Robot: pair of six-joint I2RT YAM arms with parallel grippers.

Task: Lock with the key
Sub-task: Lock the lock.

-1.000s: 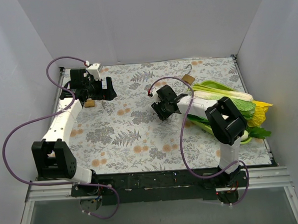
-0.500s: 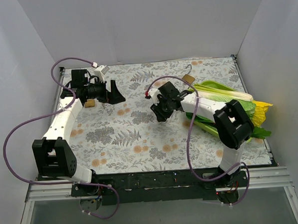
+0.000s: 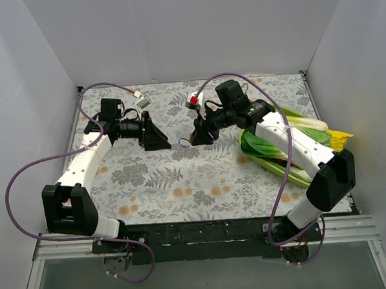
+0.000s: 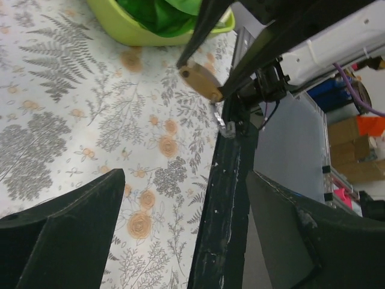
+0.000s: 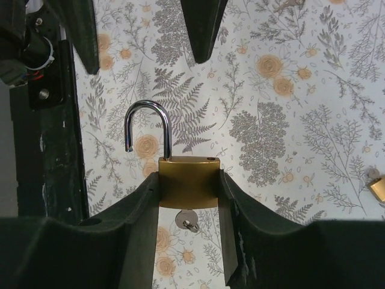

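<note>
My right gripper (image 5: 187, 176) is shut on the body of a brass padlock (image 5: 187, 183) and holds it above the mat. Its steel shackle (image 5: 146, 127) stands open and points at my left gripper. A small key (image 5: 187, 220) sticks out of the keyhole on the underside. In the top view the right gripper (image 3: 194, 136) is at the middle of the mat, with the left gripper (image 3: 160, 134) just to its left, open and empty. In the left wrist view the padlock (image 4: 201, 81) hangs ahead of my open left gripper (image 4: 186, 174).
A second small brass padlock (image 5: 379, 188) lies on the floral mat. A lime-green bowl (image 4: 138, 33) of leafy greens (image 3: 309, 138) sits at the right. Grey walls close in the back and sides. The black front rail (image 3: 204, 233) runs along the near edge.
My right arm has stretched left and raised the padlock to the middle of the mat. My left gripper has moved right, away from the small padlock, and now faces the held one.
</note>
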